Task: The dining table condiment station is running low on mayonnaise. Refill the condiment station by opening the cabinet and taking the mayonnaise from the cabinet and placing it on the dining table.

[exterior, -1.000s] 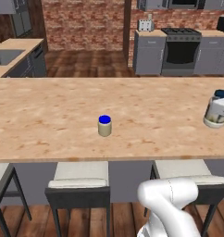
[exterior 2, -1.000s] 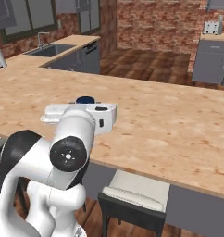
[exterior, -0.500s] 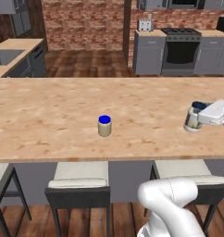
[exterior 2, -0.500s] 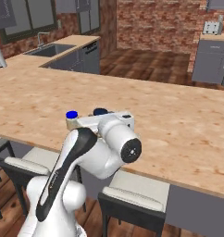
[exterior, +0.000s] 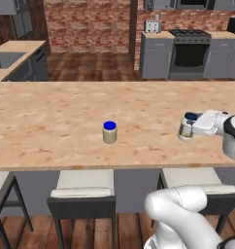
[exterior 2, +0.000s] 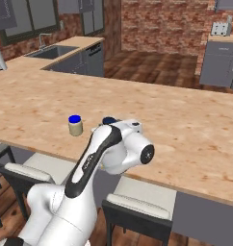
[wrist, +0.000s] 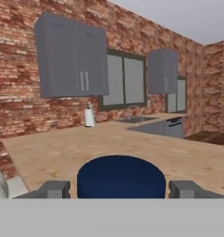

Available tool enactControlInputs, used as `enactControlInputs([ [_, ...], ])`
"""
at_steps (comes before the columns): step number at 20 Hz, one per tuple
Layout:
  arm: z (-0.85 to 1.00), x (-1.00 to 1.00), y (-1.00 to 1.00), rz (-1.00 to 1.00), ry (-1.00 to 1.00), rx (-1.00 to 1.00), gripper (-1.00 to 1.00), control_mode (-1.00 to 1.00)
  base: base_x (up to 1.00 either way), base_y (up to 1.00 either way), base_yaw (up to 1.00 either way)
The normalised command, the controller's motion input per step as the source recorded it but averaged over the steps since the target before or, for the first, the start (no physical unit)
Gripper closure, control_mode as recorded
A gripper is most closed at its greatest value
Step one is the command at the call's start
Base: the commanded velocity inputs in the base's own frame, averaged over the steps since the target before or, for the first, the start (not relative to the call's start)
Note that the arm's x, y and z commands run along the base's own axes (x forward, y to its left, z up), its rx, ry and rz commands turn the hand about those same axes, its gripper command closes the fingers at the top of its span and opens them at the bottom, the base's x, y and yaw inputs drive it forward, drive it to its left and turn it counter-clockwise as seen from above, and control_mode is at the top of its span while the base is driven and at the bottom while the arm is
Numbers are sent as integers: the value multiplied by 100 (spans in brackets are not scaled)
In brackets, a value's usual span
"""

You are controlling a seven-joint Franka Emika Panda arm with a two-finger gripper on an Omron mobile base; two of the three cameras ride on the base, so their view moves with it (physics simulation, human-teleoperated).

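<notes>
From my left base camera I see the mayonnaise (exterior: 186, 130) upright above the dining table (exterior: 51, 126), toward its right side, with the gripper (exterior: 191, 127) reaching in sideways from the right and meeting the jar near its dark lid. To the left, well apart from it, a beige jar with a bright blue lid (exterior: 109, 132) stands on the wood top. Three stools (exterior: 83, 194) are tucked under the near edge.

From my right base camera the arm bends across the table, and I can just make out the mayonnaise's dark lid (exterior 2: 108, 120) peeking above the white wrist. The beige jar (exterior 2: 75, 125) stands just left of it. Beyond the table a counter with a sink (exterior 2: 55, 50) runs along the back left.

Through my hand camera the navy lid (wrist: 121, 177) sits between the two fingertips (wrist: 53, 189), one on each side. There seems to be a small gap on either side, so I cannot tell whether the hand is clamped on the jar or loose around it. Ahead, grey wall cabinets (wrist: 72, 58) hang on the brick wall.
</notes>
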Motion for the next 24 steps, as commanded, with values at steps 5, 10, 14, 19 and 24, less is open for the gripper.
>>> enactControlInputs([
  [5, -59, 33, 0, 11, -2, 0, 100, -100, 0, 0, 0],
  [10, -64, 25, 0, 10, -5, 0, 100, -100, 0, 0, 0],
  [14, -53, 34, 0, 7, -3, 0, 100, -100, 0, 0, 0],
  [19, -36, 43, 0, 1, 0, -1, 100, -100, 0, 0, 0],
  [24, -44, 48, 0, 0, 0, -3, 100, -100, 0, 0, 0],
])
